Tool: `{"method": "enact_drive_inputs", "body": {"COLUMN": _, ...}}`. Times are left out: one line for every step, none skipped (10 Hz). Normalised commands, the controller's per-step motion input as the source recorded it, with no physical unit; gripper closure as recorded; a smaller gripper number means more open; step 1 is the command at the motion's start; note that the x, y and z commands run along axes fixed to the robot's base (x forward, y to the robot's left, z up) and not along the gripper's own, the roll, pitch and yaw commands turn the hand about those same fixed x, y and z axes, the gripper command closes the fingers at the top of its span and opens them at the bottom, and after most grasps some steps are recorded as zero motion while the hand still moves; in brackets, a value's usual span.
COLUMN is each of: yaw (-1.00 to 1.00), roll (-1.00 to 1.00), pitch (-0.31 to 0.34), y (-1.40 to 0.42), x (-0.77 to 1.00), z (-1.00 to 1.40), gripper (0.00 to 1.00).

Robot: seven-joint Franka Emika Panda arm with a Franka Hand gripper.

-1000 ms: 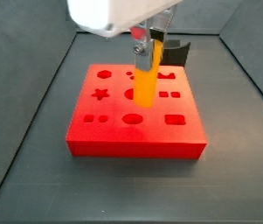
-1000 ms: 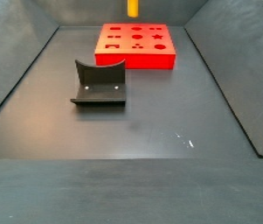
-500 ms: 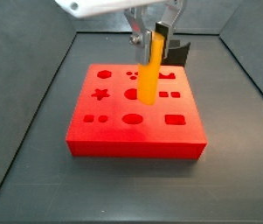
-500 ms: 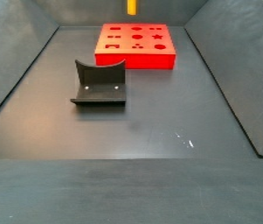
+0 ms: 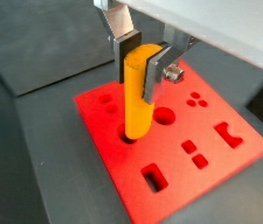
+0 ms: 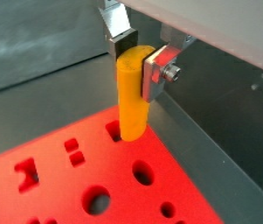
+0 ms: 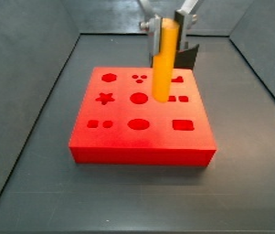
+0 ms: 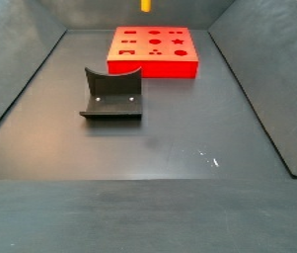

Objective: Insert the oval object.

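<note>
In a side view, open dark floor is seen around the curved holder [image 8: 112, 95]. Beyond it lies the red block [image 8: 155, 50]. Above the block, the oval object [image 5: 140, 92] is held upright, clamped by the gripper [image 5: 141, 54], its lower tip in the air.

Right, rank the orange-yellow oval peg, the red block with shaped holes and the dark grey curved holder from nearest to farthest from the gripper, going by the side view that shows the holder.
The gripper sits above the block, at the far end.
1. Orange-yellow oval peg: clamped in the jaws.
2. Red block with shaped holes: directly below the peg.
3. Dark grey curved holder: well nearer the camera, out on the floor.
</note>
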Motion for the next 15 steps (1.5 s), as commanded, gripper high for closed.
{"method": "enact_drive_inputs", "body": {"yaw": -0.97, "roll": -0.06, "pitch": 0.000, "y": 0.03, "x": 0.16, "z": 0.21, "gripper": 1.00}}
{"method": "enact_drive_inputs", "body": {"yaw": -0.97, "roll": -0.06, "pitch": 0.000, "y": 0.03, "x": 0.16, "z": 0.21, "gripper": 1.00}}
{"method": "enact_drive_inputs", "body": {"yaw": -0.97, "roll": -0.06, "pitch": 0.000, "y": 0.03, "x": 0.16, "z": 0.21, "gripper": 1.00}}
{"method": "enact_drive_inputs", "body": {"yaw": -0.96, "roll": -0.06, "pitch": 0.000, "y": 0.03, "x": 0.17, "z": 0.22, "gripper": 1.00}}
{"method": "enact_drive_inputs", "body": {"yaw": -0.95, "roll": -0.06, "pitch": 0.000, "y": 0.05, "x": 0.18, "z": 0.19, "gripper": 1.00}}
{"method": "enact_drive_inputs", "body": {"yaw": -0.97, "roll": -0.04, "pitch": 0.000, "y": 0.05, "x": 0.16, "z": 0.14, "gripper": 1.00}}
{"method": "enact_drive_inputs", "body": {"yaw": -1.00, "roll": -0.01, "pitch": 0.000, "y": 0.03, "x": 0.09, "z": 0.10, "gripper": 1.00}}
{"method": "enact_drive_inputs", "body": {"yaw": -1.00, "roll": 0.00, "pitch": 0.000, "y": 0.00, "x": 0.01, "z": 0.08, "gripper": 1.00}}
{"method": "enact_drive_inputs", "body": {"yaw": -1.00, "roll": 0.00, "pitch": 0.000, "y": 0.00, "x": 0.00, "z": 0.04, "gripper": 1.00}}
{"method": "enact_drive_inputs", "body": {"yaw": -1.00, "roll": 0.00, "pitch": 0.000, "y": 0.00, "x": 0.00, "z": 0.02, "gripper": 1.00}}
{"method": "enact_drive_inputs", "body": {"yaw": -1.00, "roll": 0.00, "pitch": 0.000, "y": 0.00, "x": 0.00, "z": 0.01, "gripper": 1.00}}
{"method": "enact_drive_inputs", "body": {"yaw": -1.00, "roll": 0.00, "pitch": 0.000, "y": 0.00, "x": 0.00, "z": 0.00, "gripper": 1.00}}
{"method": "enact_drive_inputs", "body": {"yaw": -1.00, "roll": 0.01, "pitch": 0.007, "y": 0.00, "x": 0.00, "z": 0.00, "gripper": 1.00}}
{"method": "enact_drive_inputs", "body": {"yaw": -1.00, "roll": 0.01, "pitch": 0.013, "y": 0.00, "x": 0.00, "z": 0.00, "gripper": 1.00}}
{"method": "enact_drive_inputs", "body": {"yaw": -1.00, "roll": 0.03, "pitch": 0.026, "y": 0.00, "x": 0.00, "z": 0.00, "gripper": 1.00}}
